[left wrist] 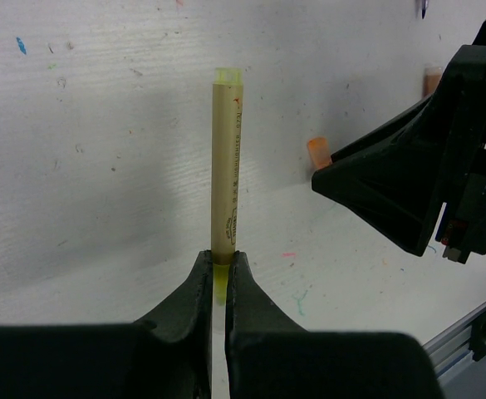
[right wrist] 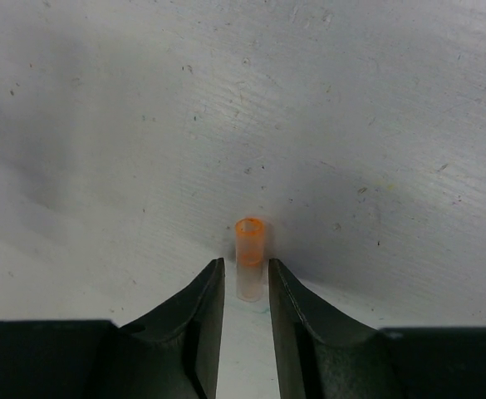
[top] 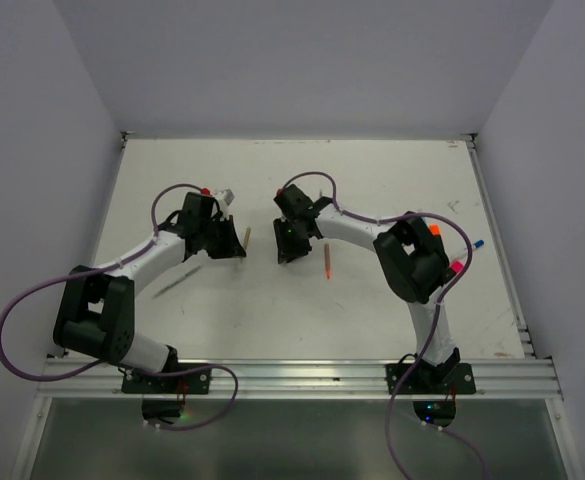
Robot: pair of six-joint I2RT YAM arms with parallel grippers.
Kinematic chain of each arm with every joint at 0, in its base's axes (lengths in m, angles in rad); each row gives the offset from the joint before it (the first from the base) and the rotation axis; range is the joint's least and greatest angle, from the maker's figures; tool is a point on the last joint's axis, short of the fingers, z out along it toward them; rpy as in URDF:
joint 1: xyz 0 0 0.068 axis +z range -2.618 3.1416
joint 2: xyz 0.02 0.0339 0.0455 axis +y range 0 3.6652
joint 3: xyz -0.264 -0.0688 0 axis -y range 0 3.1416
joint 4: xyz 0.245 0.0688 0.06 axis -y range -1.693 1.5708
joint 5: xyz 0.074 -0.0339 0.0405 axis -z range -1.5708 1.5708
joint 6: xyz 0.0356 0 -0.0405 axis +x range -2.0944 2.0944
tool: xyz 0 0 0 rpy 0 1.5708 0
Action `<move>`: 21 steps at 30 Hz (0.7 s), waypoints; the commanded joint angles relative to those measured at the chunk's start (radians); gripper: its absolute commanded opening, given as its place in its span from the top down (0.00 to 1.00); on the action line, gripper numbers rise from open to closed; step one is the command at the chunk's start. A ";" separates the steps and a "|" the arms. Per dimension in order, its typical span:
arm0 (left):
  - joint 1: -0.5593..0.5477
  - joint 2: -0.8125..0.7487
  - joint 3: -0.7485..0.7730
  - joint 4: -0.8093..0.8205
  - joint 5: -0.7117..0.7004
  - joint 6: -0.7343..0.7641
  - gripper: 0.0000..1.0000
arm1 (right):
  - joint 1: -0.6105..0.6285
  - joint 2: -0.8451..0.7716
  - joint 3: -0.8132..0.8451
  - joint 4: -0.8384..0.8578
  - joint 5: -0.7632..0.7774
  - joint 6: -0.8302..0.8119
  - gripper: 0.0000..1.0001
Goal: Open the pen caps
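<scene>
1. Tan barrel of a pen (left wrist: 224, 158) is pinched in my left claw (left wrist: 219, 259). The claw is closed tight on its near end, where a little yellow shows between the tips.
2. The pen points straight out from that claw toward 12 o'clock in the left wrist view, and its far end is yellow-green.
3. My right claw (right wrist: 244, 266) stands part open, its tips facing the left claw across a small gap near the middle of the table (top: 392, 170).
4. A small cap (right wrist: 250, 249), orange at the rim and clear lower down, sits between my right tips. A sliver of space shows on each side of it, so I am not gripping it.
5. From the left wrist the same cap shows just off the right claw's tip, at about 11 o'clock of it, low by the table.
6. An orange pen (top: 327, 260) lies on the table at 4 o'clock of my right claw, near but apart.
7. A blue pen (top: 477, 243) lies toward the table's 3 o'clock edge.
8. A pink cap (top: 457, 266) and an orange highlighter cap (top: 434, 228) peek out beside my right arm's elbow.
</scene>
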 commanded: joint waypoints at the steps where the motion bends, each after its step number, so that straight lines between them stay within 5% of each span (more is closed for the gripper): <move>1: 0.009 -0.004 0.031 0.020 0.015 0.000 1.00 | 0.004 -0.033 -0.007 -0.037 0.054 -0.038 0.67; 10: 0.009 0.002 0.061 0.009 0.010 0.019 1.00 | 0.011 -0.190 0.071 -0.153 0.098 -0.257 0.57; 11: 0.009 0.005 0.064 0.013 0.016 0.020 1.00 | 0.011 -0.202 0.094 -0.198 0.116 -0.320 0.42; 12: 0.010 0.008 0.065 0.017 0.024 0.025 1.00 | 0.012 -0.217 0.100 -0.212 0.115 -0.354 0.03; 18: 0.013 0.025 0.105 0.041 0.116 0.031 1.00 | 0.014 -0.363 0.079 -0.160 0.299 -0.336 0.01; 21: 0.013 0.013 0.130 0.061 0.174 0.049 1.00 | 0.009 -0.334 0.177 -0.252 0.250 -0.316 0.01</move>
